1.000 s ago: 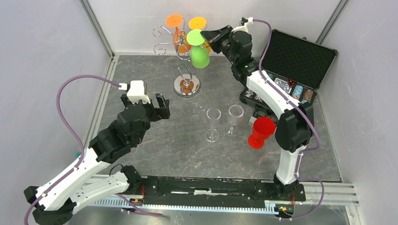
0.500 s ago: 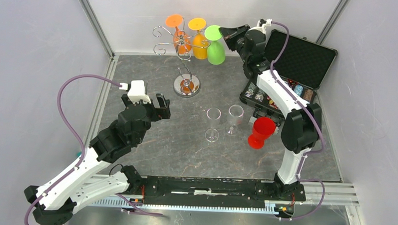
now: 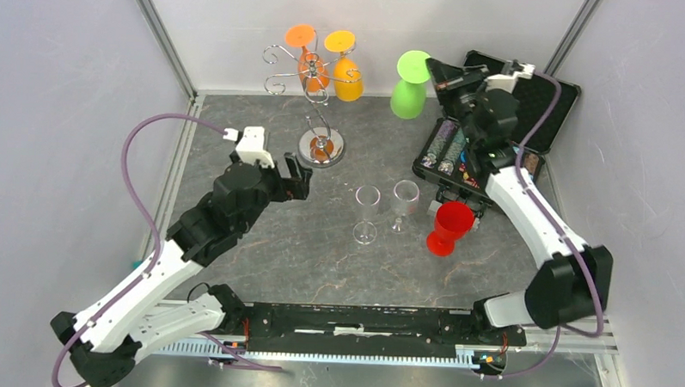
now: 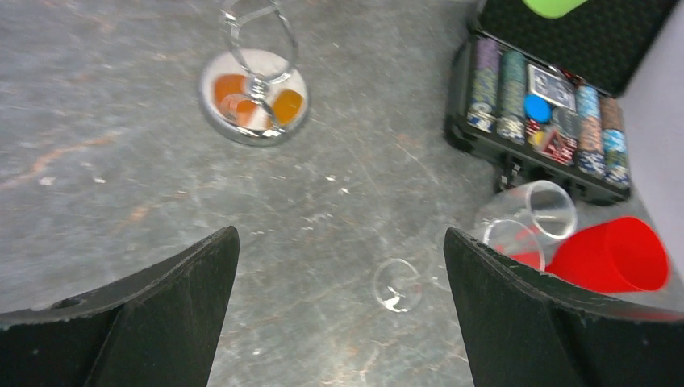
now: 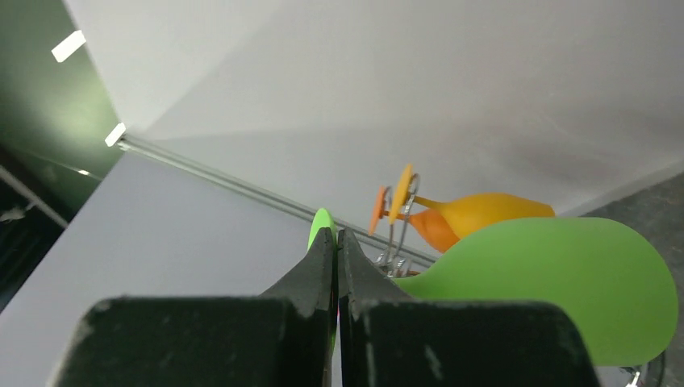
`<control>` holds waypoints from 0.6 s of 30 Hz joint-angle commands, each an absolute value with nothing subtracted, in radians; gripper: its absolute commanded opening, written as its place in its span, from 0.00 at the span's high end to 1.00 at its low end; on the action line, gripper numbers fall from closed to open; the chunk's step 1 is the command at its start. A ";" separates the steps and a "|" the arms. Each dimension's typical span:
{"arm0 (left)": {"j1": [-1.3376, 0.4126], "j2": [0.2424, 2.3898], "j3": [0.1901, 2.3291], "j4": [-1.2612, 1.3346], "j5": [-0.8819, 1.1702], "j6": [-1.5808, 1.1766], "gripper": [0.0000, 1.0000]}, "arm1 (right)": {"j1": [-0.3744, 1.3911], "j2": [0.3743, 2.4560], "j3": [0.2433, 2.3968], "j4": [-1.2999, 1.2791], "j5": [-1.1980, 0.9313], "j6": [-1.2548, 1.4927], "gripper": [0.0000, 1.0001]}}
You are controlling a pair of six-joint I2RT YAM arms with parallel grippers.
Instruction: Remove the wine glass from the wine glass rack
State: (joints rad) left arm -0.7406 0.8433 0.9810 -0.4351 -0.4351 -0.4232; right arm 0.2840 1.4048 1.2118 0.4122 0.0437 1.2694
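Left arm bent, reaching forward, left gripper (image 3: 295, 181) spread wide, holding nothing. Right arm reaching far forward, right gripper (image 3: 433, 70) clamped on a green wine glass (image 3: 409, 86).

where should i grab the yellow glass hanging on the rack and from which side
Pinch the thin stem just under its foot disc, coming from the right. The yellow glass hangs bowl-down on the wine glass rack; the orange glass blocks its left, and the bowl looks too wide.

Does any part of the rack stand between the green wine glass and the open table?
Nothing visible does. The green wine glass, gripped at its foot by the right gripper, hangs apart from the wine glass rack, to its right. The poker chip case lies near it.
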 commanded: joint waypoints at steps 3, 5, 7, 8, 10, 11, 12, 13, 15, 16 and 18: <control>-0.598 0.948 1.040 -0.279 0.025 -0.631 0.00 | 0.269 1.241 1.096 0.567 -0.098 1.335 1.00; -0.549 0.976 1.036 -0.181 0.174 -0.713 0.00 | 0.269 1.206 1.063 0.605 -0.148 1.368 1.00; -0.510 1.011 1.035 -0.084 0.308 -0.804 0.00 | 0.270 1.176 1.029 0.651 -0.195 1.410 1.00; -0.500 1.030 1.038 -0.042 0.353 -0.844 0.00 | 0.270 1.163 1.010 0.676 -0.223 1.435 1.00; -0.488 1.082 1.040 0.068 0.446 -0.935 0.00 | 0.270 1.136 0.979 0.724 -0.269 1.488 1.00; -0.487 1.105 1.041 0.125 0.488 -0.983 0.00 | 0.270 1.124 0.962 0.755 -0.285 1.517 1.00; -0.485 1.132 1.042 0.187 0.520 -1.036 0.00 | 0.270 1.111 0.946 0.788 -0.305 1.555 1.00; -0.484 1.159 1.040 0.244 0.558 -1.095 0.00 | 0.270 1.105 0.934 0.826 -0.332 1.600 1.00; -0.477 1.234 1.039 0.421 0.645 -1.241 0.00 | 0.269 1.105 0.925 0.908 -0.393 1.675 1.00; -0.474 1.269 1.040 0.511 0.692 -1.328 0.00 | 0.270 1.106 0.925 0.928 -0.419 1.700 1.00; -0.475 1.342 1.037 0.711 0.745 -1.485 0.00 | 0.270 1.103 0.911 0.974 -0.454 1.744 1.00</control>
